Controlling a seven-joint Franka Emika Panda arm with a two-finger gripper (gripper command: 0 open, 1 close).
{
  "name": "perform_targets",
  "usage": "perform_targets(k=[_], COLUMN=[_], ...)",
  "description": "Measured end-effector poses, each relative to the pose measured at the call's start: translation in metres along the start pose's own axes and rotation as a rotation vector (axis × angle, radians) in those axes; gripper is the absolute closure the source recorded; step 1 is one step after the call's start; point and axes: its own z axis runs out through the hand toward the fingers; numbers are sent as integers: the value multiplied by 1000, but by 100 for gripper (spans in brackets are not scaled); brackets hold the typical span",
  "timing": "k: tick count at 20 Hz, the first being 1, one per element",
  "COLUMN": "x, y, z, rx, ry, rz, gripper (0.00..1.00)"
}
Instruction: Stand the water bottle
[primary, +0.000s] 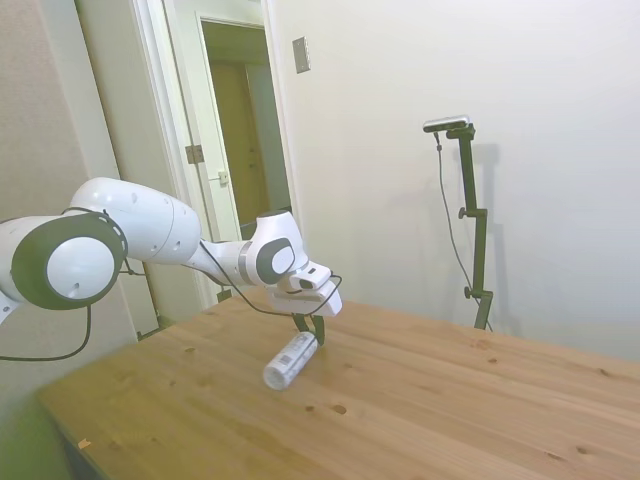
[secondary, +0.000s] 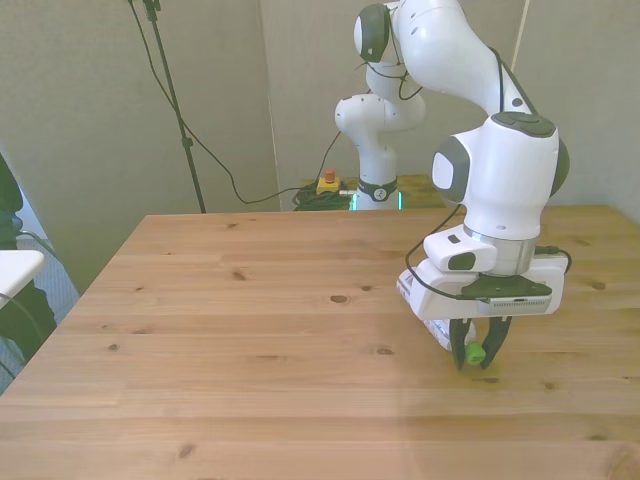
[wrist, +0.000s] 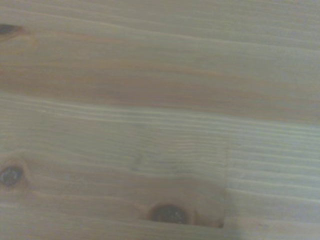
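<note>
Pincer (secondary: 473, 352) clamped on water bottle (primary: 290, 361) cap | bottle lying on table (secondary: 250, 330) | arm bent, wrist down

You see a pale wooden worktop (secondary: 250, 330) with dark knots (wrist: 169, 213) scattered through its grain. Behind its far edge sit coiled cables and what may be a red stop button (secondary: 328, 181). An open doorway (primary: 245, 130) shows in the side view.
</note>
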Motion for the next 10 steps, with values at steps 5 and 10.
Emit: perform_targets(k=[5,10], x=[-3,-5], y=[-2,-3], z=[-1,-14], rx=[12,111], ry=[10,100], rz=[56,163], gripper=[100,100])
